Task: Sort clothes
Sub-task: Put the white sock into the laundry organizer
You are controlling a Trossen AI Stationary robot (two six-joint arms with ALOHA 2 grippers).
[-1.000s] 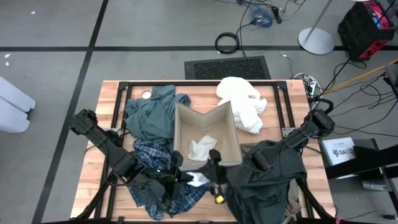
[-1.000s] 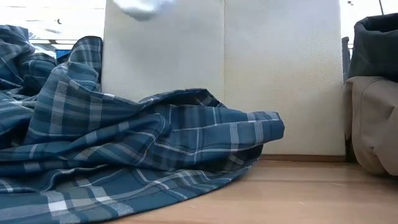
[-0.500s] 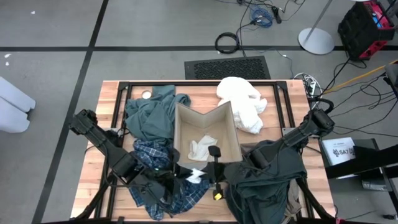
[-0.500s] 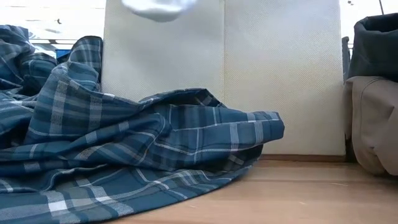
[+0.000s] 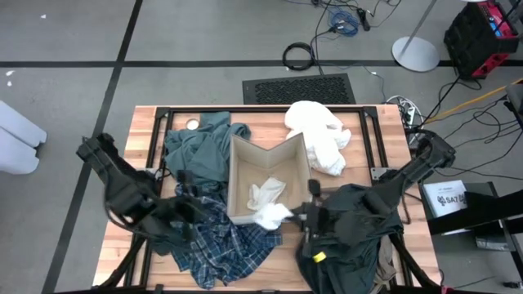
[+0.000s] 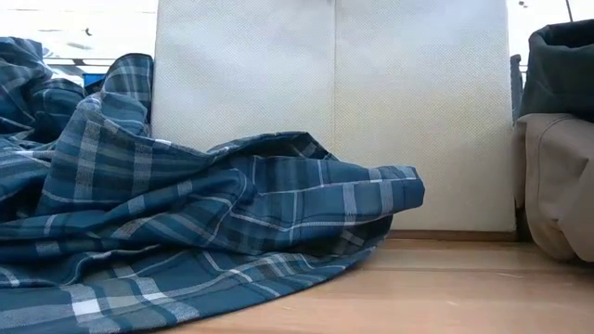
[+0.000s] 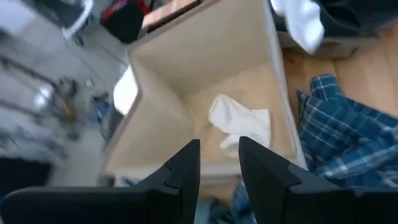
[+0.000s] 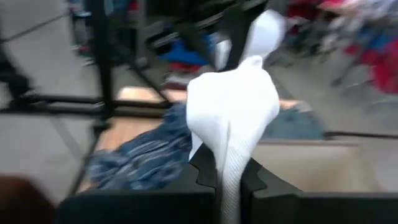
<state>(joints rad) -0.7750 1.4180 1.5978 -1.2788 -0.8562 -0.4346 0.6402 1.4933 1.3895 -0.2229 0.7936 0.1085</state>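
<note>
A small white cloth (image 5: 272,215) hangs at the near rim of the beige fabric box (image 5: 241,175), with my right gripper (image 5: 296,215) shut on it. Another white piece (image 5: 265,193) lies on the box floor. My left gripper (image 5: 196,211) stands open to the left of the box, over the blue-and-white plaid garment (image 5: 225,245), with nothing between its fingers (image 7: 186,165). The teal-green garment (image 5: 196,151) lies left of the box. A big white garment (image 5: 319,135) lies at the far right. The dark grey-green one (image 5: 359,229) lies under my right arm. My right gripper pinches the small white cloth (image 8: 233,106) between its two fingers, on a bunched fold (image 8: 227,155) at one end. The fingers come nearly level from the table's right. The rest of the cloth bulges out beyond the fingertips, lifted off the table at the box's near edge.
In the low view the plaid garment (image 6: 204,223) is heaped against the box's near wall (image 6: 371,111). Khaki cloth (image 6: 557,186) sits under the dark garment (image 6: 561,65) at the right. Bare wood shows near the table's front (image 6: 445,288).
The small white cloth has passed from my left gripper to my right one. My left gripper has let go and drawn back toward the table's left edge, turning. My right gripper has taken hold and carried the cloth up and toward the right, to the box's near rim.
</note>
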